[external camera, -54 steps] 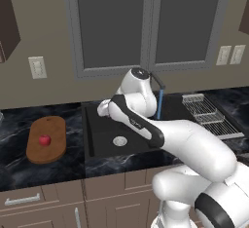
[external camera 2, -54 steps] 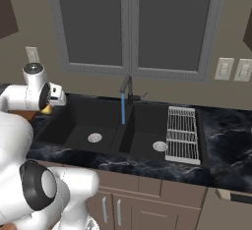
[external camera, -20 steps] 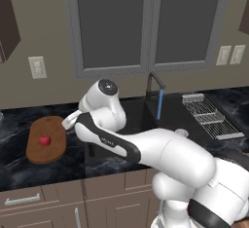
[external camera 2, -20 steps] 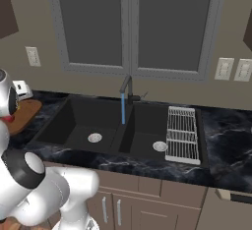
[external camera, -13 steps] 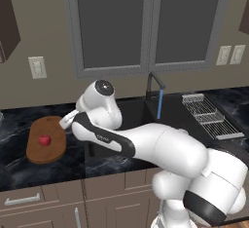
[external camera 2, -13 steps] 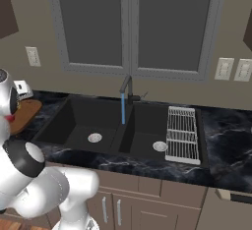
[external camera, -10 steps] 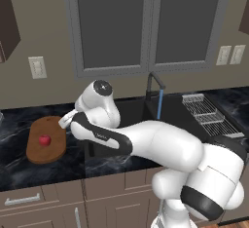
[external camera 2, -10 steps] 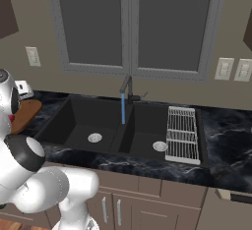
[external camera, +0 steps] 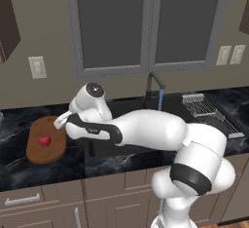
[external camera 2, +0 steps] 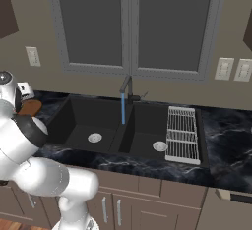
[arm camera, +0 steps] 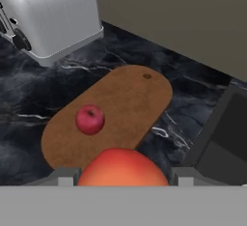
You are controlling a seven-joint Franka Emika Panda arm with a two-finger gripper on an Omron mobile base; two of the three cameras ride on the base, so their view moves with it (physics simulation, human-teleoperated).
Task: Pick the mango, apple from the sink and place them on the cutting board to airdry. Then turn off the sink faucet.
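Mango [arm camera: 123, 167] sits at the bottom centre of the hand view, orange-red, clamped between the gripper [arm camera: 123, 176] fingers, whose grey tips show at either side of it; hangs above the near end of the cutting board [arm camera: 130, 99].

Left third of the left base view: light switch plate [external camera: 36, 67] on the wall, cutting board [external camera: 36, 146] lying flat on the black marbled counter [external camera: 14, 124], apple [external camera: 44, 140] resting red and round near the board's middle. Gripper [external camera: 62, 121] over the board's right edge, closed on the fruit, mango itself hidden there by the wrist.

Centre of that view: white arm stretching across the sink [external camera: 131, 107], sink faucet [external camera: 154, 88] with a blue stream of water [external camera: 161, 100] running down. Right: wire dish rack [external camera: 206, 110] over the sink's right basin.

Hand view, upper left: silver toaster [arm camera: 48, 12] standing on the counter [arm camera: 29, 99] beyond the board; apple [arm camera: 90, 119] left of centre on the board; black sink [arm camera: 226, 133] edge at lower right.

Right base view: board's end [external camera 2: 30, 107] at far left, faucet [external camera 2: 126, 89] with its running water [external camera 2: 122, 110] at centre, rack [external camera 2: 183, 134] to the right.
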